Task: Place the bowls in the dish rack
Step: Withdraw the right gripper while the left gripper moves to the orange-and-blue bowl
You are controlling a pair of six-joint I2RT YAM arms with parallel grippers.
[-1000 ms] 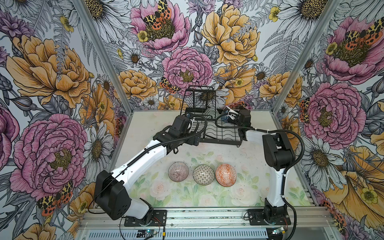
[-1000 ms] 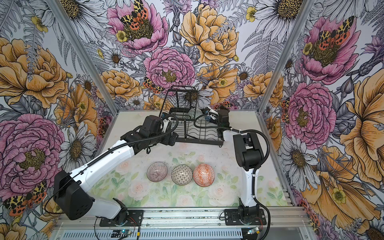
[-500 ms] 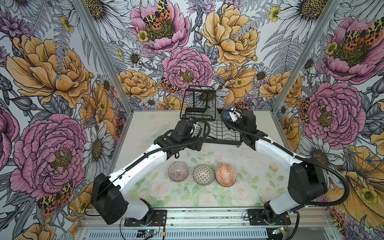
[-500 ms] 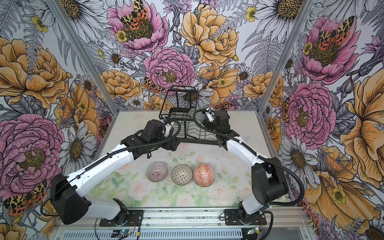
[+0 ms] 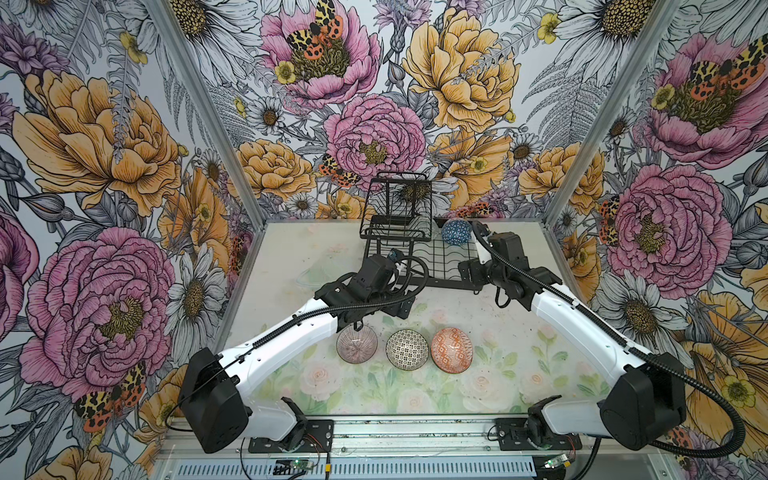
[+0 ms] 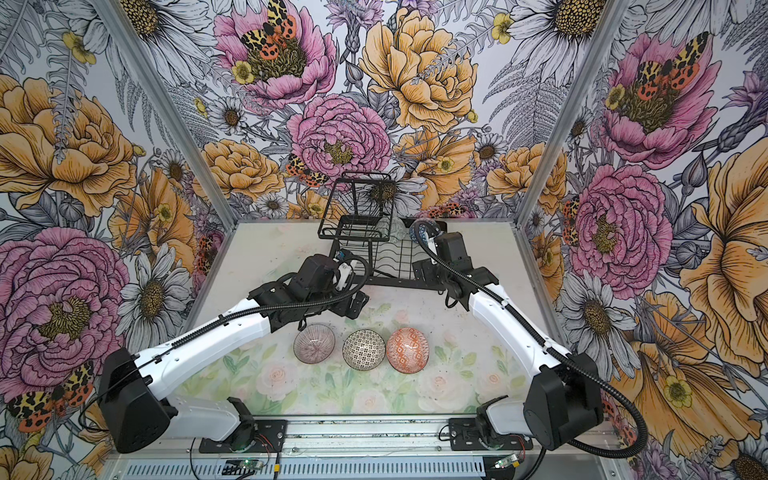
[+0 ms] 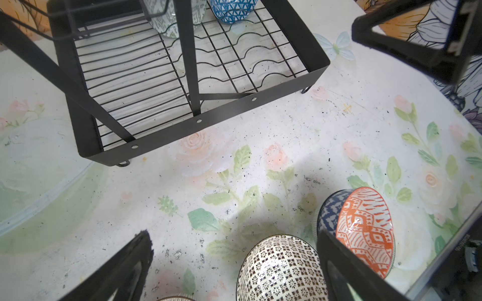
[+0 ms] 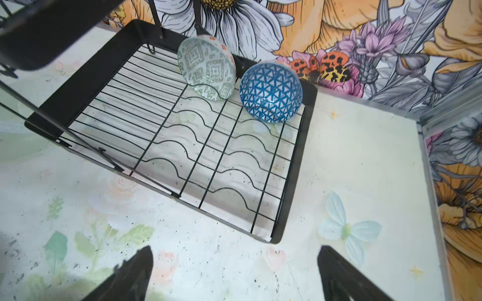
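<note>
Beyond open slots, two bowls (image 8: pixel 206 67) lean at the dish rack (image 7: pixel 167 134) rim.

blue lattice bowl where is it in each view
In a top view: blue lattice bowl above centre, slightly right.
In a top view: same spot, partly hidden.
Left wrist: picture's top edge, cropped.
Right wrist: picture's upper middle.
Shared landmark: dish rack corner holding it.

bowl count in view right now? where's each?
5. Two stand in the dish rack at its far end: grey-green bowl and blue lattice bowl. Three sit in a row on the table: pink-striped bowl, black-white bowl, orange bowl. More could be hidden behind the arms.
</note>
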